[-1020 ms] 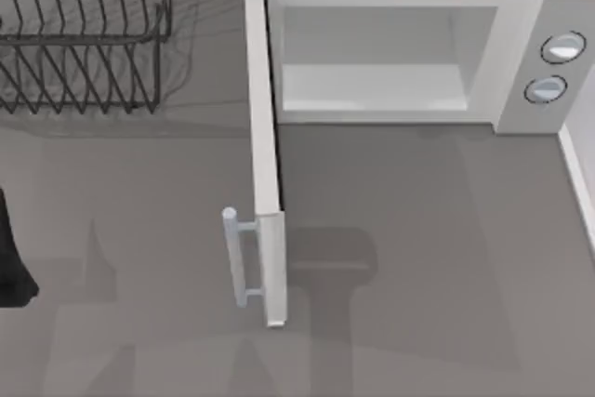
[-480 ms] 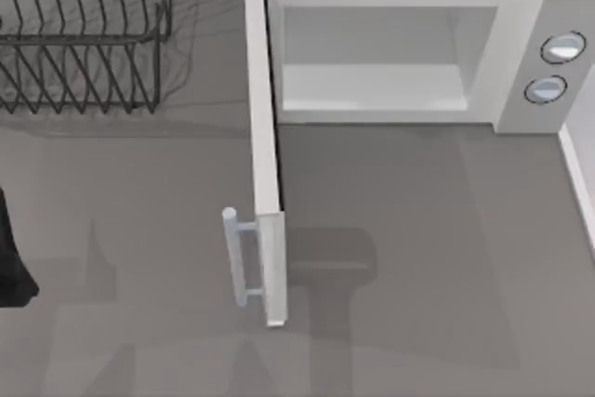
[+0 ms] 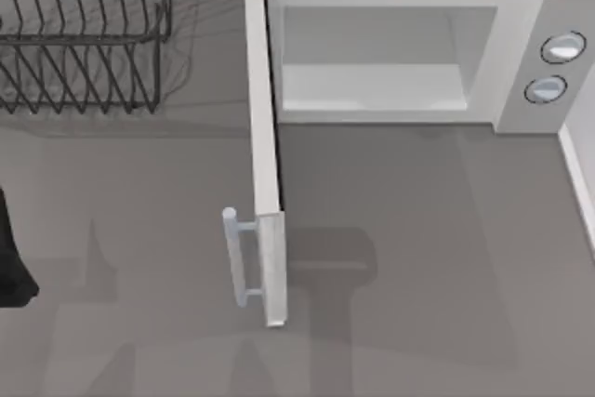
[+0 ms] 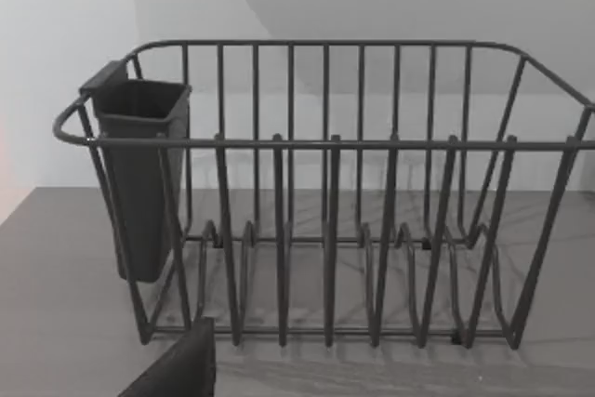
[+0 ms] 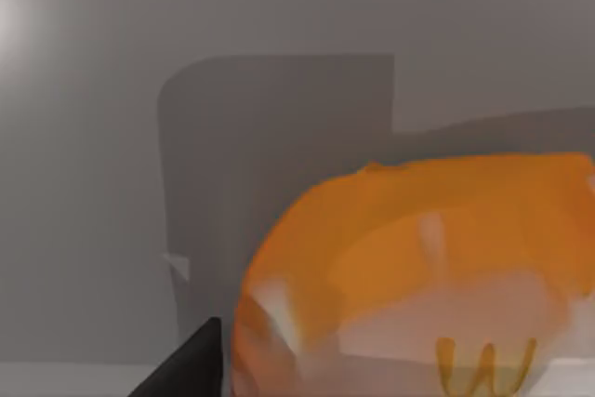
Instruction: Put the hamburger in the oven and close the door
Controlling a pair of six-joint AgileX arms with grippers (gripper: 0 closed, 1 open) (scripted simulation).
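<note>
Glossy orange hamburger bun (image 5: pixel 418 276) looms close to right gripper cam; grip state can't tell. Pale grey oven (image 3: pixel 521 53) at table's far edge, white door (image 3: pixel 265 165) open w/ silver bar handle (image 3: pixel 237 258).

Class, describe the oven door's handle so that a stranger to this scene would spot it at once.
Find the oven at the table's back right. Its door swings out towards the front. At the door's free end, on its left face, sits the handle: a short silver bar, the only shiny rod here.
</note>
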